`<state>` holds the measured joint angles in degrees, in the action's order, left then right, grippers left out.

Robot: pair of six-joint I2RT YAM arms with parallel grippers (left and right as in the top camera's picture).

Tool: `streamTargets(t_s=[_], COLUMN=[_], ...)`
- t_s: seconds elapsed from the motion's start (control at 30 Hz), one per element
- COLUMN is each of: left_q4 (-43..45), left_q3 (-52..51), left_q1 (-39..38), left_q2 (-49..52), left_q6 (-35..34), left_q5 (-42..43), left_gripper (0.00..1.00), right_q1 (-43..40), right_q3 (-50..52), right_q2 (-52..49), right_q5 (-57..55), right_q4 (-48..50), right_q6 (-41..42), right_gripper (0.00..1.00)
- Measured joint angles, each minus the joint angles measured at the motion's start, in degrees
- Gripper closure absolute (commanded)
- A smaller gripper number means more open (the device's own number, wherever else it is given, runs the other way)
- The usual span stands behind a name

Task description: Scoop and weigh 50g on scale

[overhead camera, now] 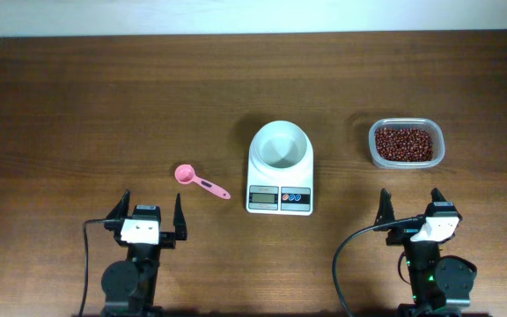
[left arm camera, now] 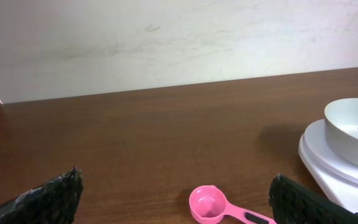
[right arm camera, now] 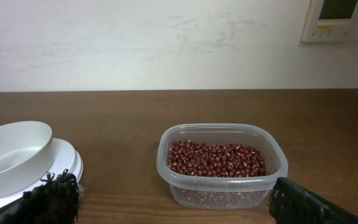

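The white scale (overhead camera: pixel 280 189) stands mid-table with an empty round white bowl (overhead camera: pixel 279 145) on top; it also shows at the right edge of the left wrist view (left arm camera: pixel 347 140) and at the left of the right wrist view (right arm camera: pixel 17 155). The dark red-brown beans (overhead camera: pixel 402 143) (right arm camera: pixel 215 158) fill a clear plastic tub (right arm camera: pixel 221 186) to the scale's right. A pink measuring spoon (overhead camera: pixel 200 180) (left arm camera: pixel 219 206) lies left of the scale. My left gripper (overhead camera: pixel 152 211) (left arm camera: pixel 176 198) is open, near the front edge in front of the spoon. My right gripper (overhead camera: pixel 412 207) (right arm camera: pixel 176 198) is open, in front of the tub. Neither holds anything.
The brown wooden table (overhead camera: pixel 104 106) runs back to a pale wall (left arm camera: pixel 166 43). A white wall panel (right arm camera: pixel 340 18) hangs at the top right of the right wrist view. Black cables (overhead camera: pixel 346 264) trail from both arm bases at the front edge.
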<state>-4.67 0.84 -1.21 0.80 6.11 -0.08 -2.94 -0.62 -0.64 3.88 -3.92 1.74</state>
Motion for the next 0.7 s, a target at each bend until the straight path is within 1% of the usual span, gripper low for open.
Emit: streamTargets(t_s=[0.27,0.6,0.7], left_q4=[0.17,1.51,4.61], left_q3=[0.0,-0.02,-0.09], left_q1=[0.0,0.0,0.0], left_q2=[0.0,0.0,0.0], left_q6=[3.54,4.0,4.0], left_q5=[-3.21,-2.95,-2.93], left_gripper=[0.01,0.01,0.01], right_q1=[0.0,0.0,0.0], right_q3=[0.0,0.0,0.0], right_q2=[0.02,0.02,0.02], right_q5=[0.0,0.0,0.0], right_q4=[0.0,0.0,0.0], right_q6=[0.04,0.0,0.04], right_gripper=[0.01,0.01,0.01])
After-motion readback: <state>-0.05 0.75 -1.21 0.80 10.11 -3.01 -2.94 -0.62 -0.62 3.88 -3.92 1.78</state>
